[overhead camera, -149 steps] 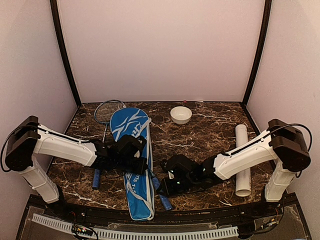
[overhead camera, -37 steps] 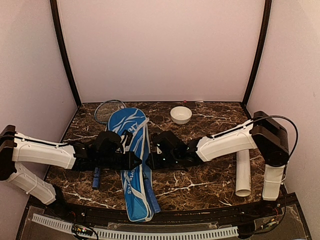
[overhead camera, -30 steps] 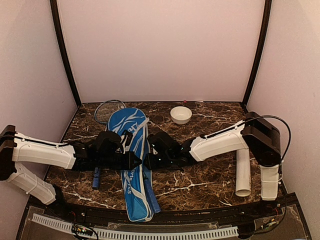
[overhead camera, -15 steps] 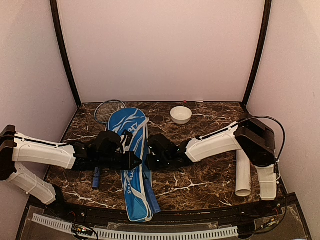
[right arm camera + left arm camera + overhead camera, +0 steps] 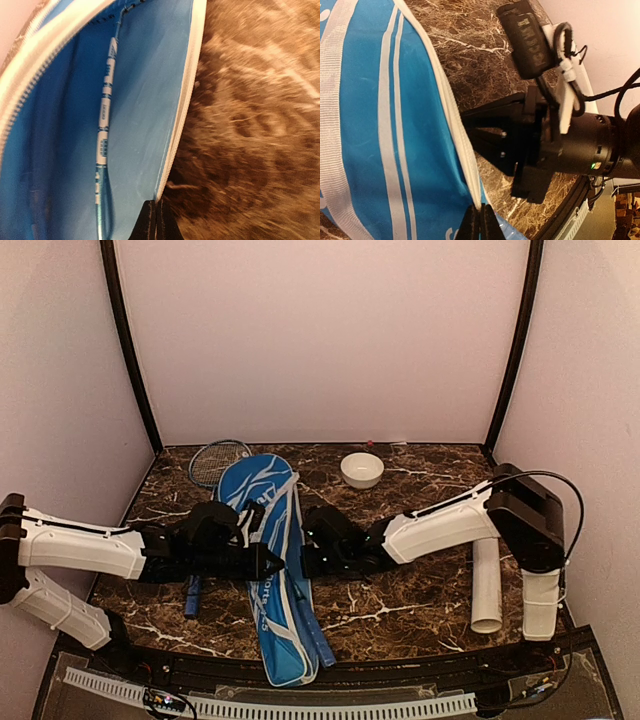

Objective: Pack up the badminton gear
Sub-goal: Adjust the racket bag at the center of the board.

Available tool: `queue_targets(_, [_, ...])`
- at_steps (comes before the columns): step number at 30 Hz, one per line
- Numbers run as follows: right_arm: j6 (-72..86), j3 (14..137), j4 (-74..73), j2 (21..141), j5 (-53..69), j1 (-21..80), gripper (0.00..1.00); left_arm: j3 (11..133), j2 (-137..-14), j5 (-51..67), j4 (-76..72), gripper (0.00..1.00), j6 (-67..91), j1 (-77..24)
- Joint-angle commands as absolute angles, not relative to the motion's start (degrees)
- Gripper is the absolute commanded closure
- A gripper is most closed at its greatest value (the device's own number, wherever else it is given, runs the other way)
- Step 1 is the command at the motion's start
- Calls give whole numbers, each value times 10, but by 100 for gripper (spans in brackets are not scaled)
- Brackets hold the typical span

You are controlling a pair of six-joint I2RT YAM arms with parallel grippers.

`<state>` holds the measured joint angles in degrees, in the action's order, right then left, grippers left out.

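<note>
The racket cover [image 5: 258, 488] lay lengthwise on the left half of the table [image 5: 420, 480], its broad end toward the far edge and its narrow end reaching the near edge. Both arms stretched low across the table toward it from either side. The left gripper [image 5: 272, 560] was closed tight on the cover's white-trimmed right edge, about halfway along. In the left wrist view its fingertips [image 5: 481, 224] pinched the trim. The right gripper [image 5: 300, 558] met that same edge from the other side, also fully closed. The right wrist view showed it nipping the lower strip of trim [image 5: 186, 100], with the cover gaping apart above it. One racket's thin shaft [image 5: 104, 125] lay inside against the blue lining. A blue handle [image 5: 320, 648] stuck out beside the cover's narrow end, near the near edge.

The other racket [image 5: 215, 462] lay just left of the cover, its head toward the far left corner and its handle under the left arm. The two gripper tips stood almost touching over the cover's edge.

The white tube [image 5: 486, 560] lay parallel to the right edge, close beside it and partly under the right arm. The white bowl [image 5: 361, 469] sat near the middle of the far edge. Bare marble lay between the cover and the tube, both ahead of the right arm and behind it. Walls closed the left, far and right edges.
</note>
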<state>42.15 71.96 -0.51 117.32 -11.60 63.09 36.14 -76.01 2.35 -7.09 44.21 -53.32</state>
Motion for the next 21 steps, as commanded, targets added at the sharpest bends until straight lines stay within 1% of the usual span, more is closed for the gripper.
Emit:
queue_targets(1, [407,689,-35,1065,-176,617,100,356,-728,13,-71,100,442,-528])
queue_targets(6, [399,682,-93,994,-218,617,100,354,-734,21,-85,100,443,-526])
queue_targets(13, [414,665,-141,925,-237,625,100,356,-745,35,-111,100,446,-526])
queue_targets(21, [423,624,-99,925,-212,635,100,363,-782,56,-130,100,446,-526])
